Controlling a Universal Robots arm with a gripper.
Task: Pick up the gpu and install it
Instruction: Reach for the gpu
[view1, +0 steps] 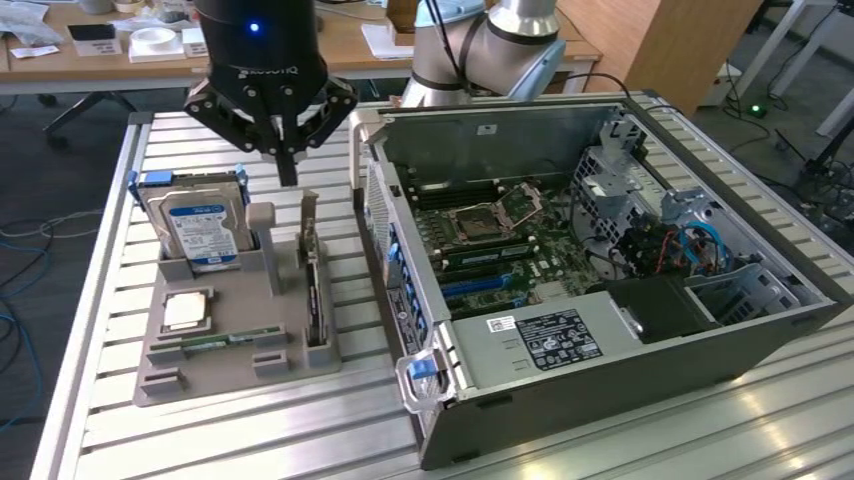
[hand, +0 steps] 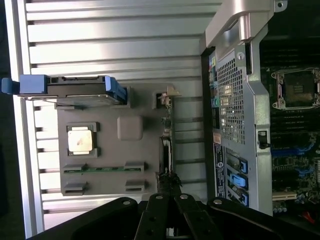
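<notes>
The gpu (view1: 311, 272) stands on its edge in a slot of the grey holder (view1: 227, 372), a dark thin card with a pale bracket at its far end. In the wrist view the gpu (hand: 166, 145) appears edge-on along the holder's side nearest the computer. My gripper (view1: 287, 178) hangs above the far end of the card, apart from it, fingers shut together with nothing between them. In the wrist view the black fingers (hand: 159, 212) point toward the card. The open computer case (view1: 601, 250) lies beside the holder with its motherboard (view1: 494, 240) exposed.
The holder (hand: 110, 152) also carries a silver hard drive (view1: 200, 225) in blue rails, a square processor (view1: 187, 310) and a green memory stick (view1: 214, 340). A grey post (view1: 263, 240) rises between the drive and the card. All rests on a slatted metal table (view1: 200, 440).
</notes>
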